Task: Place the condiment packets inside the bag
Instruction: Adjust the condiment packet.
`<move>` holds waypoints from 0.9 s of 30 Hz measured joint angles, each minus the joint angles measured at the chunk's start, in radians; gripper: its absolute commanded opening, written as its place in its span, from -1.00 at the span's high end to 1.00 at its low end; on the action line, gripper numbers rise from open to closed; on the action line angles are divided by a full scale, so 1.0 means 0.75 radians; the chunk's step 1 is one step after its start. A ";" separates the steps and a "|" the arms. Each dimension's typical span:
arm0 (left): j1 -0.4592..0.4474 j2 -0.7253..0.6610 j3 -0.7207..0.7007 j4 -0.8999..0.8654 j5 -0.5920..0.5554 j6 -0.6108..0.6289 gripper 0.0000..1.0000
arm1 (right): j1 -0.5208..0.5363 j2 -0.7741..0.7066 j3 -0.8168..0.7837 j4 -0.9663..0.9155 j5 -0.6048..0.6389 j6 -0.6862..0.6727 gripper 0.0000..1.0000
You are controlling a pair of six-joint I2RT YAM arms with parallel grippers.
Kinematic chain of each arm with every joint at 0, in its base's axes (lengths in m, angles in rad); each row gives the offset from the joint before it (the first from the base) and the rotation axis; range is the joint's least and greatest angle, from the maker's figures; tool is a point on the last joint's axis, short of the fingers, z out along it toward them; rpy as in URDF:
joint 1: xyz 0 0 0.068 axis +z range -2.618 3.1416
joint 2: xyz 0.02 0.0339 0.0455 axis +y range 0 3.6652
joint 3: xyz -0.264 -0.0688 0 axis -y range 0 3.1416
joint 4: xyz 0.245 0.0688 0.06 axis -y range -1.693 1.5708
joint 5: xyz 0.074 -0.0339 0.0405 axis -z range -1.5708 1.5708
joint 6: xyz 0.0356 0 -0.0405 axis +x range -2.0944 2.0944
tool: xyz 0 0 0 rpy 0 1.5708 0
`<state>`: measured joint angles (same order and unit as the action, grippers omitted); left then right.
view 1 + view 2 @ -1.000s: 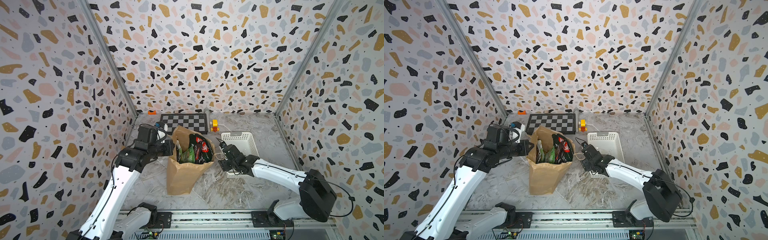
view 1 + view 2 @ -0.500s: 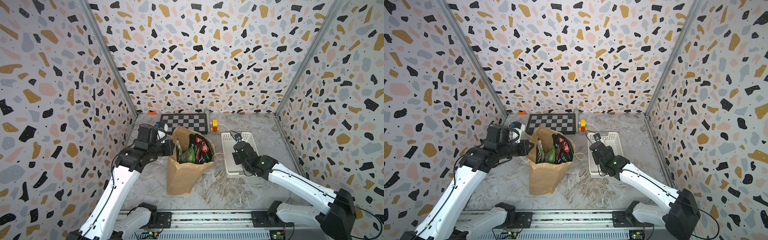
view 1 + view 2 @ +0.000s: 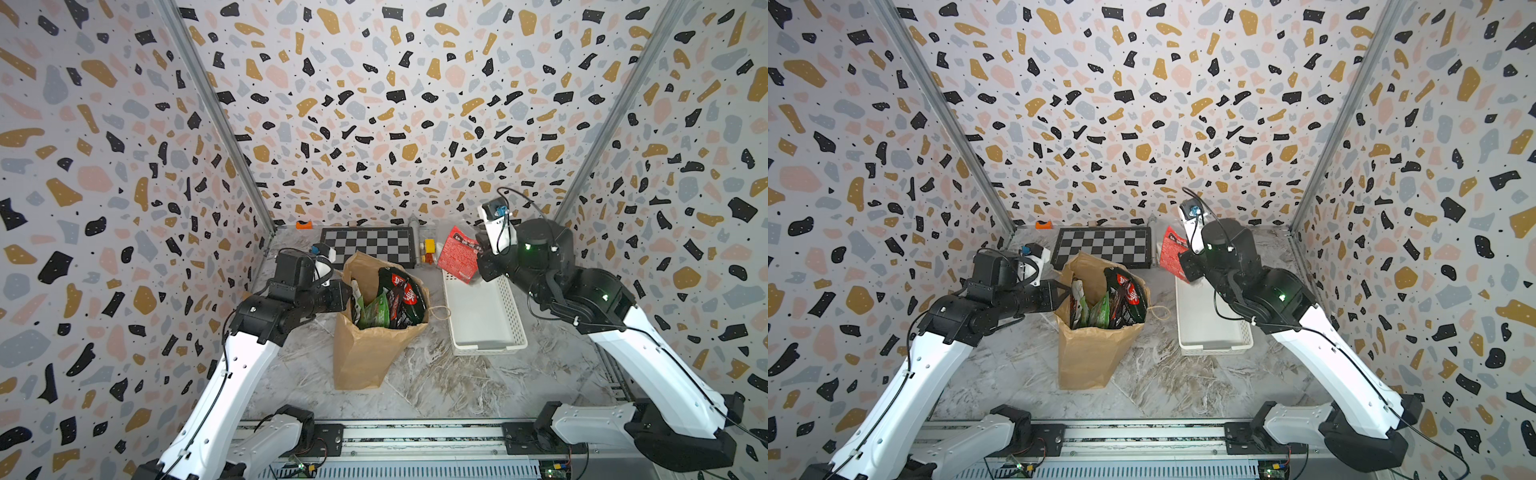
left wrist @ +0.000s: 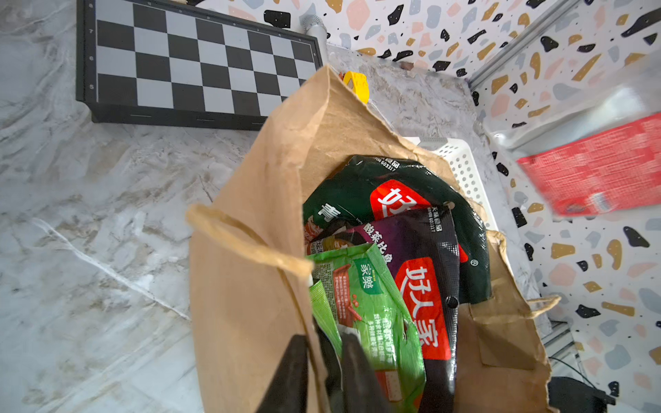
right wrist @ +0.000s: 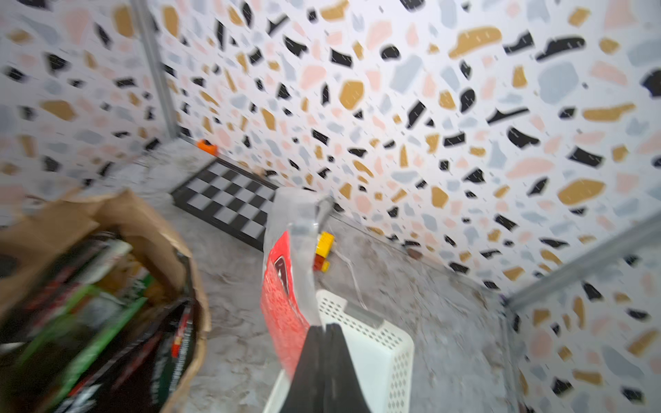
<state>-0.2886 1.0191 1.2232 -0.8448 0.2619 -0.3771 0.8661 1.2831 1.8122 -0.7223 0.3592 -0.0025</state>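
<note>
Right wrist, red pkt [image 5: 282, 314], long axis near-upright

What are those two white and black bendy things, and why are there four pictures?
They are two robot arms, the left arm and the right arm, each ending in pinching jaws. Two pictures look down from two cameras above; the two close-up ones come from small cameras on the arms' wrists. On the grey marbled table stand a tall brown paper bag holding glossy sauce packets, a white holed plastic basket and a black-and-white chessboard. The right jaws are shut on a flat red-and-clear packet, held in the air near the basket. The left jaws stand slightly apart at the bag's rim.
</note>
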 measured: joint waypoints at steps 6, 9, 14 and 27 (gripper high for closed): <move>0.000 -0.022 0.001 -0.010 -0.013 0.001 0.43 | 0.052 0.189 0.284 -0.016 -0.383 0.013 1.00; 0.000 -0.042 0.001 -0.025 -0.024 0.005 0.44 | 0.068 0.264 0.307 -0.014 -0.527 0.039 1.00; 0.000 -0.078 0.001 -0.035 -0.050 0.011 0.63 | 0.097 0.379 0.306 -0.007 -0.697 0.102 1.00; 0.000 -0.102 0.006 -0.046 -0.081 0.018 0.32 | 0.134 0.548 0.386 0.015 -0.661 0.297 1.00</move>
<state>-0.2886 0.9424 1.2274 -0.8791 0.2008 -0.3634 0.9665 1.6939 2.1017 -0.7113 -0.1368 0.2203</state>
